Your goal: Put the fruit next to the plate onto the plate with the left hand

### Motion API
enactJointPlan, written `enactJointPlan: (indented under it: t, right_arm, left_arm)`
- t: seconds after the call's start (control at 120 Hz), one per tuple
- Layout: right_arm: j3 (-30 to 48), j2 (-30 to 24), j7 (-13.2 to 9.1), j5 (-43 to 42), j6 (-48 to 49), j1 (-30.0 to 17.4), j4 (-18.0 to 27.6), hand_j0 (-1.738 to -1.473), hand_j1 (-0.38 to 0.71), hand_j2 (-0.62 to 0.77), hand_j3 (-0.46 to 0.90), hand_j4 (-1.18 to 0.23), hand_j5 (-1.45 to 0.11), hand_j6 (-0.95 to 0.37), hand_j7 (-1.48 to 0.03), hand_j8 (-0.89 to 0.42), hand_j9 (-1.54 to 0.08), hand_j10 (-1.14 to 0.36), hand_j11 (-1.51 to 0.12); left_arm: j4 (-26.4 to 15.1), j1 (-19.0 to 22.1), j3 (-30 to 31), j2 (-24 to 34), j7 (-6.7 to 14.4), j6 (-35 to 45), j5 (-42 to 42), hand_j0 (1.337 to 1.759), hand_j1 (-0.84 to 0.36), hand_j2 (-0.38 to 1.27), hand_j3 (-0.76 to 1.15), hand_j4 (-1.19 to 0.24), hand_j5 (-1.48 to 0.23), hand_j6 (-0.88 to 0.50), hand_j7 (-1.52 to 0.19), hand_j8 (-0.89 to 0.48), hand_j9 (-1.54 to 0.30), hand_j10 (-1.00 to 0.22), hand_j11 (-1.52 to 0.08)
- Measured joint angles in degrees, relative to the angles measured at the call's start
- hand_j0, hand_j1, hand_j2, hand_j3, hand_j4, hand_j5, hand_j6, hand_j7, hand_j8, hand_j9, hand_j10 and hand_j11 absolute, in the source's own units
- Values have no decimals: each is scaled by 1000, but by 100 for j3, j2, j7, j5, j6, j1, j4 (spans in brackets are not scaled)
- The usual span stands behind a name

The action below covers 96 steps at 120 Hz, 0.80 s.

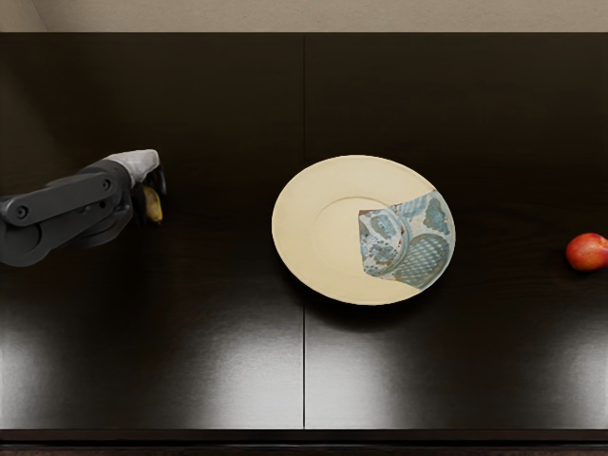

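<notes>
So the left hand (138,171) is right over a small yellow fruit (152,204) way out on the left, well apart from the plate (318,204) (looks like a banana, but only its end peeks out). Honestly can't tell whether the hand has closed on it or is just parked on top. Biggest risk imo: a shallow hold, so the fruit drops or skids on the long carry over to the plate. There's also a red fruit (587,252) far right, no arm near it. The table (190,342) is dark and glossy with a seam down the middle, and there's a pale strip of wall (304,14) up top
</notes>
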Motion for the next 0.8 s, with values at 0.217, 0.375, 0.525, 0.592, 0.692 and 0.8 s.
enactJointPlan:
  t: [0.217,0.375,0.525,0.592,0.692,0.8]
  right_arm:
    - [-3,0,0,0,0,0,2,-1658,-314,-6,0,-29,-38,-29,-38,-29,-38,-29,-38]
    - [-5,0,0,0,0,0,7,-1658,-314,-6,0,-29,-38,-29,-38,-29,-38,-29,-38]
    - [-6,0,0,0,0,0,8,-1658,-314,-6,0,-29,-38,-29,-38,-29,-38,-29,-38]
    - [-5,0,0,0,0,0,9,-1658,-314,-6,0,-29,-38,-29,-38,-29,-38,-29,-38]
    - [-6,0,0,0,0,0,9,-1658,-314,-6,0,-29,-38,-29,-38,-29,-38,-29,-38]
    - [-6,0,0,0,0,0,9,-1658,-314,-6,0,-29,-38,-29,-38,-29,-38,-29,-38]
  left_arm:
    - [-101,-140,-22,39,-5,-156,-292,1653,-261,471,0,-708,-985,-481,-967,-455,-977,-684,-990]
    - [-122,-367,-40,69,-2,-367,-631,1654,-286,504,0,-713,-1005,-460,-979,-433,-985,-663,-999]
    - [-113,-604,-48,93,3,-651,-1184,1654,-312,523,0,-721,-1022,-434,-994,-411,-997,-650,-1004]
    - [-116,-666,-56,93,4,-772,-1381,1653,-335,561,0,-719,-1034,-419,-1000,-396,-1002,-639,-1007]
    - [-120,-777,-80,93,3,-935,-1666,1654,-339,585,0,-727,-1043,-414,-1008,-393,-1010,-642,-1013]
    - [-125,-927,-129,84,4,-1110,-1893,1654,-342,587,0,-733,-1057,-408,-1014,-392,-1019,-640,-1019]
